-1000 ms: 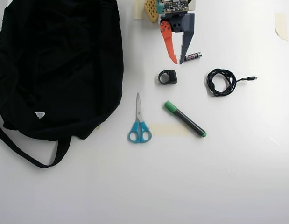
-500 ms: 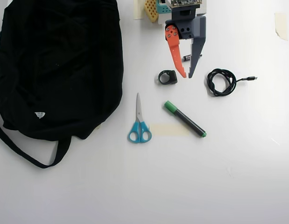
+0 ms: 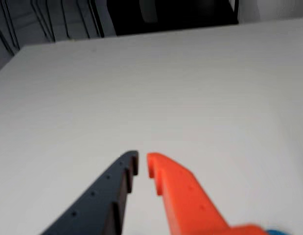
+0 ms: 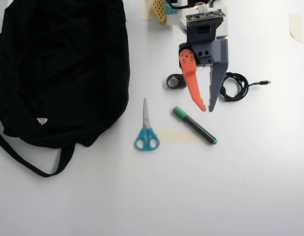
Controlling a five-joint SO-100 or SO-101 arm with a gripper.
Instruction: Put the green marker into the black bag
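Observation:
The green marker (image 4: 194, 126) lies slanted on the white table in the overhead view, green cap toward the upper left. My gripper (image 4: 207, 109) hangs just above and right of the cap, tips pointing down the picture. Its orange finger (image 4: 193, 88) and grey finger (image 4: 216, 83) stand narrowly open with nothing between them. The wrist view shows the same gripper (image 3: 142, 164) with a thin gap over bare table; neither the marker nor the bag appears there. The black bag (image 4: 58, 69) fills the left side, well apart from the gripper.
Blue-handled scissors (image 4: 146, 129) lie left of the marker, beside a beige tape patch (image 4: 177, 136). A small black ring-shaped part (image 4: 175, 81) sits left of the orange finger. A coiled black cable (image 4: 235, 86) lies right of the grey finger.
The arm has reached down the overhead picture, from near the small battery at the top to just above the marker's cap. The finger gap looks unchanged. No object has moved.

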